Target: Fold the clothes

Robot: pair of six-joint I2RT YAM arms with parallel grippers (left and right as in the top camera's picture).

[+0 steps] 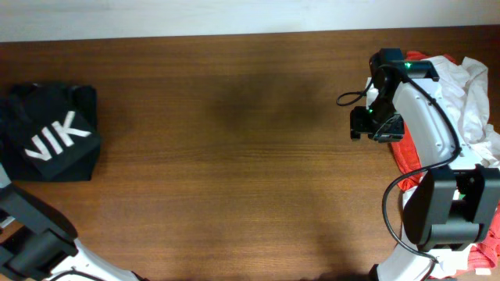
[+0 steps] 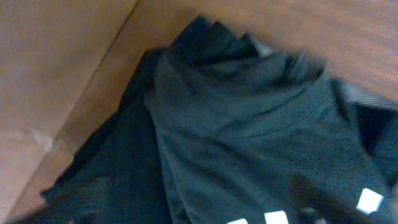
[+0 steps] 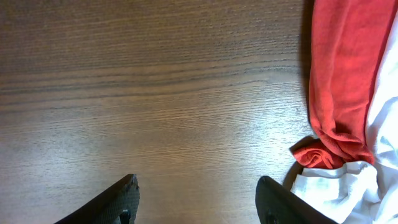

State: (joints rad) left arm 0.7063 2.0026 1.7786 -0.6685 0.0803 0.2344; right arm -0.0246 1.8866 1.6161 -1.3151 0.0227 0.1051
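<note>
Red shirt (image 3: 342,81) beside right claw (image 3: 200,202), untouched

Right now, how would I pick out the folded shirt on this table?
Follow the brown wooden table to its left end in the overhead view. A black shirt lies there as a compact bundle. Its white block letters set it apart from the loose red and white pile at the right end.

The T-shirt (image 1: 51,133) at the far left is black with white block letters. The tabletop (image 1: 234,156) is dark brown with fine, streaky wood grain. At the right are a plain red cloth (image 3: 339,93) and a plain white cloth (image 3: 348,193). The right gripper (image 3: 198,196) has black fingers.
</note>
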